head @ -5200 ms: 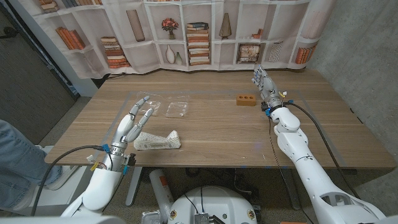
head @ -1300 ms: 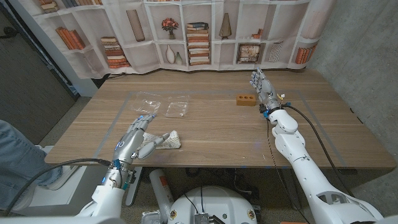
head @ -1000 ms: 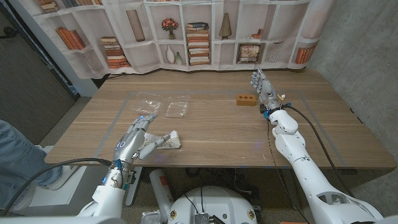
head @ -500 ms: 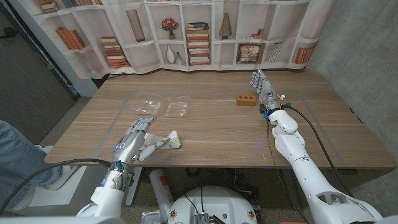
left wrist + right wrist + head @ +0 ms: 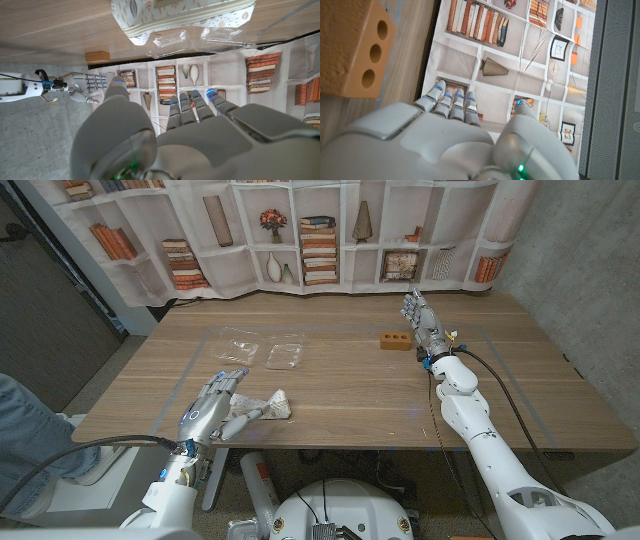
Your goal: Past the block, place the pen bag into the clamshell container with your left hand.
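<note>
Left hand [image 5: 212, 408] hovers low near the table's front edge, fingers apart and empty; right hand [image 5: 422, 318] points level, fingers extended, holding nothing.

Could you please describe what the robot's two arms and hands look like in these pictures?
Both arms are glossy white, rounded segments with black cables running alongside. The left hand and right hand are silver-grey and metallic, with small blue lights at the fingertips. Coloured wires cluster at each wrist, and a green light glows at each thumb's base.
</note>
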Robot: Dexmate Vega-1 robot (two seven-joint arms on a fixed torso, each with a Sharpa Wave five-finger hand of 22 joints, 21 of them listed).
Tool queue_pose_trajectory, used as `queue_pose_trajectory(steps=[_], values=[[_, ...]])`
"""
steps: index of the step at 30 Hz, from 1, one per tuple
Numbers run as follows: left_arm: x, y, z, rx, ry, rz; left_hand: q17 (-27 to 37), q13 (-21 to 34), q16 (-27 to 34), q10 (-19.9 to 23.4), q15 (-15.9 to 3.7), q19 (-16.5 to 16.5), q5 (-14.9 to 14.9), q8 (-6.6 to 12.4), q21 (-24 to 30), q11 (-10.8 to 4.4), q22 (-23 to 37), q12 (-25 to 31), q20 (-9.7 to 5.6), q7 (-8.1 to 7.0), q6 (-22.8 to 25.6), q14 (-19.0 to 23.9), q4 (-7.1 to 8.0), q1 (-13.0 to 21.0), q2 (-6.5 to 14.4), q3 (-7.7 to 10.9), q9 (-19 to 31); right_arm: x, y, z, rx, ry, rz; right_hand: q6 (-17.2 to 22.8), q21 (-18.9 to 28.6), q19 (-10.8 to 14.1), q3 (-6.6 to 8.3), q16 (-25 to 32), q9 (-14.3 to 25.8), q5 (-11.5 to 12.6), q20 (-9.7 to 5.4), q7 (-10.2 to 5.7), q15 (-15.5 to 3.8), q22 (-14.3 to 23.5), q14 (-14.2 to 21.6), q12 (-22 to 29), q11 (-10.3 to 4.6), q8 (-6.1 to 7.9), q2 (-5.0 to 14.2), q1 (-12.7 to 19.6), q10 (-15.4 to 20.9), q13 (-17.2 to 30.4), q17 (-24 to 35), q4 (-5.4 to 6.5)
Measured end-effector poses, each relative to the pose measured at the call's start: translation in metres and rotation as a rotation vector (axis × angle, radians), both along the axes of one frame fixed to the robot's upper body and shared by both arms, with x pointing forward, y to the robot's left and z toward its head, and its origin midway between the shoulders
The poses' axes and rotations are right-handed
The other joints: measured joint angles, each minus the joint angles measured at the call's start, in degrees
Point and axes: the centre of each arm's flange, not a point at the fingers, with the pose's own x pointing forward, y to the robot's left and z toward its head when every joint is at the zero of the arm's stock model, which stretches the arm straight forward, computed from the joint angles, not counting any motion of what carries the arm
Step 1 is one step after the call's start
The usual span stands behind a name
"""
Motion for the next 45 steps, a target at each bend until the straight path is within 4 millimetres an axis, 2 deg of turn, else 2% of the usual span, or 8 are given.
queue_pose_trajectory(steps=[32, 45], values=[[0.009, -0.011, 0.002, 0.092, 0.059, 0.064, 0.3, 0.0, 0.0, 0.9, -0.68, 1.8, 0.5, 0.0, 0.0, -0.5, 0.0, 0.0, 0.31, -1.34, 0.7, 1.4, -0.92, 2.0, -2.0, -0.92, 0.0, -0.002, -0.002, -0.002, 0.011, 0.004, -0.008, 0.0, -0.6, 0.0, 0.16, 0.0, 0.0, 0.0, 0.0, 0.0, 0.1, 0.0, 0.5, 0.0, 0.22, 0.0, 0.0, 0.0, 0.2, 0.0, 0.1, -0.15], [0.01, -0.016, 0.002, 0.123, 0.088, 0.11, 0.3, 0.3, 0.0, 1.7, -0.99, 2.4, 0.5, 0.0, 0.0, -1.22, 0.0, 0.2, 0.3, -1.83, 1.1, 1.7, -1.4, 2.7, -2.7, -1.41, 0.2, -0.002, -0.002, -0.003, 0.015, 0.005, -0.007, 0.2, -0.7, 0.6, -0.01, 0.0, 0.0, 0.0, -0.19, -0.2, 0.01, 0.0, 0.6, 0.0, 0.22, 0.0, 0.0, 0.0, 0.2, 0.0, 0.0, -0.31]])
